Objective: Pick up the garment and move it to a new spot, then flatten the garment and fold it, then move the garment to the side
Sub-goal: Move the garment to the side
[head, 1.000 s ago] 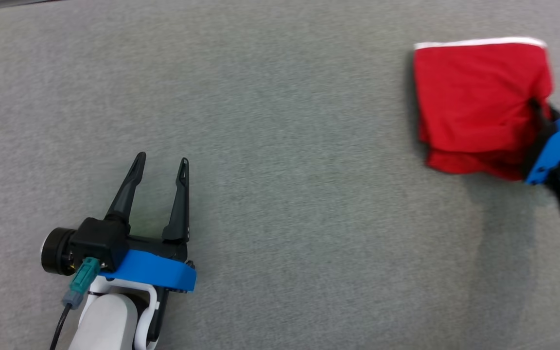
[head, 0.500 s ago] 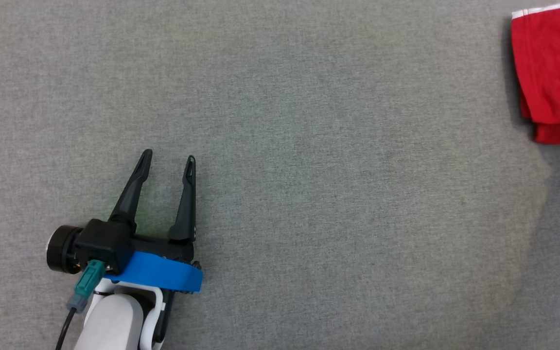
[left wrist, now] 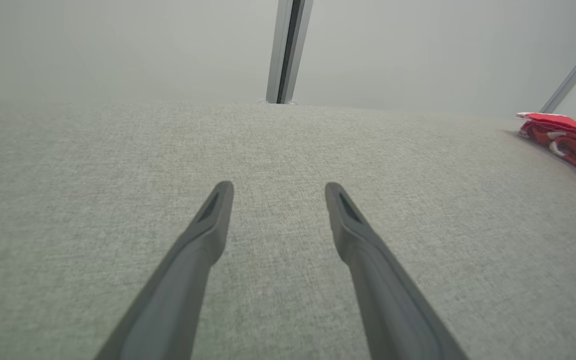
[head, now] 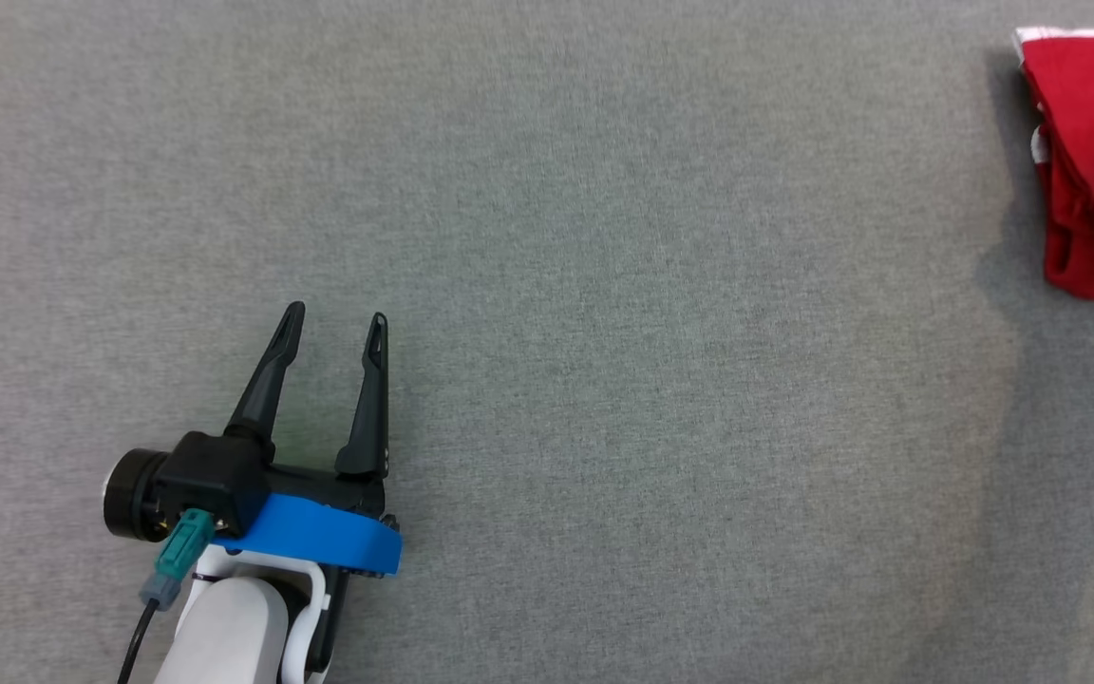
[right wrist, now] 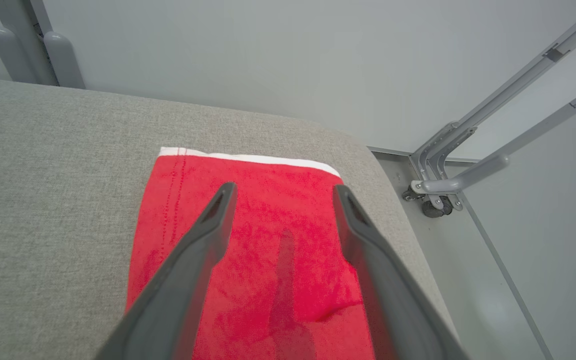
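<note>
1. Right claw [right wrist: 284, 189]: fingers spread wide over the garment [right wrist: 268, 172], pinching nothing. The tips are clear of the cloth. Left claw [head: 335, 313]: also wide open and empty, over the bare desk [head: 604, 285] toward the near left, well apart from the garment.
2. Garment: red, folded, with its white hem toward the far edge. It lies by the desk's far right corner, its right side close to the right edge.
3. Our reading of the task: fold made, garment set to the side, so only drawing the arm off is left.
4. Risk: a finger catching the top layer on the way out would drag it open and spoil the fold. We'd lift straight up first.
5. Risk: the right edge is close, so a sideways nudge could tip the garment over onto the floor [right wrist: 493, 280].
6. Risk: the near-side layers look bunched and uneven, and we judge they could slump on their own.
7. Views:
   - Right wrist view gives the flat top, the hem, the desk's right edge, the floor and a wheeled frame [right wrist: 438, 190] beyond.
   - Head view cuts the garment at its border, yet shows the ragged layers on the near side and the wide gap to the left claw.
   - Left wrist view shows the garment side-on as a low stack, with a post [left wrist: 288, 50] past the far edge.
</note>
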